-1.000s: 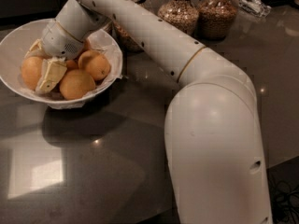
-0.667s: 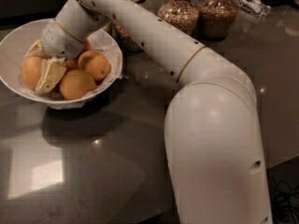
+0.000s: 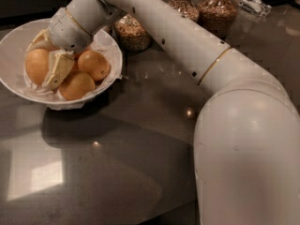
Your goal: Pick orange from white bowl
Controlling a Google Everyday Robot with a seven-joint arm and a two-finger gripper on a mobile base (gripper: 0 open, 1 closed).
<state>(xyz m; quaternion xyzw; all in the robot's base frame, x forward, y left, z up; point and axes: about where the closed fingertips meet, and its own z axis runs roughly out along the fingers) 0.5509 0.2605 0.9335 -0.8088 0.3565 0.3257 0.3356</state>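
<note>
The white bowl [image 3: 14, 81] with a crinkled liner stands at the back left of the dark table and holds several oranges. My gripper [image 3: 42, 62] is down inside the bowl, reaching in from the right, and sits against the left orange [image 3: 35, 64]. Two more oranges lie beside it, one at the right [image 3: 95, 63] and one at the front [image 3: 77, 85]. The gripper's wrist [image 3: 77, 20] hides the back of the bowl.
Glass jars of grains stand behind the bowl: one [image 3: 132, 34] right next to it and two more [image 3: 218, 11] further right. My white arm [image 3: 243, 139] crosses the right half of the table. The dark tabletop [image 3: 117, 163] stretches in front of the bowl.
</note>
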